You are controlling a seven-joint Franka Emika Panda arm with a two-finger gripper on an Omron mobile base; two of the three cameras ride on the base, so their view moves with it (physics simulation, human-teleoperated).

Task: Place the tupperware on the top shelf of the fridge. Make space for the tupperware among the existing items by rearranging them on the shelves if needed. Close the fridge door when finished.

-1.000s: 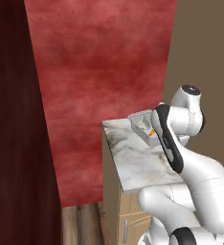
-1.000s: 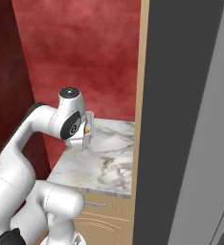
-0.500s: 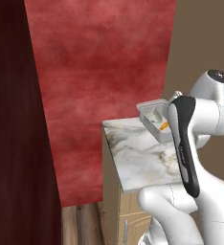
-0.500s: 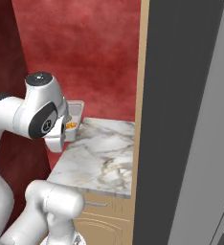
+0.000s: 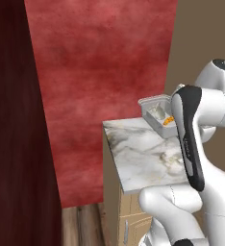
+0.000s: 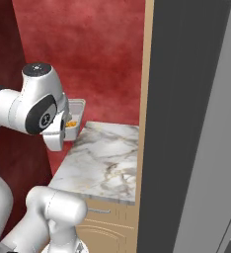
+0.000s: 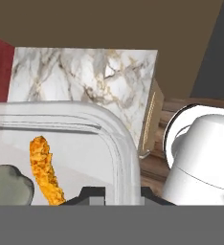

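My gripper (image 7: 115, 194) is shut on the rim of the tupperware (image 7: 117, 139), a translucent shallow box with an orange strip of food (image 7: 45, 168) and a grey lump inside. The box hangs in the air over the back of a marble counter (image 5: 143, 153). In the left base view the tupperware (image 5: 156, 114) sticks out from behind my forearm. In the right base view the tupperware (image 6: 75, 115) sits just right of my hand, past the counter's left edge. The fridge (image 6: 196, 123) rises as a tall grey panel at the right; its shelves and inside are hidden.
The marble counter (image 6: 103, 159) tops a light wooden cabinet (image 6: 107, 225) with a drawer handle. A red wall (image 5: 100, 72) stands behind it and a dark wooden panel (image 5: 13, 125) closes the left side. Wooden floor (image 5: 83, 223) shows below.
The arm has swung and the hand has turned, lifting the tupperware and carrying it toward the back left edge of the counter. The grip stays shut.
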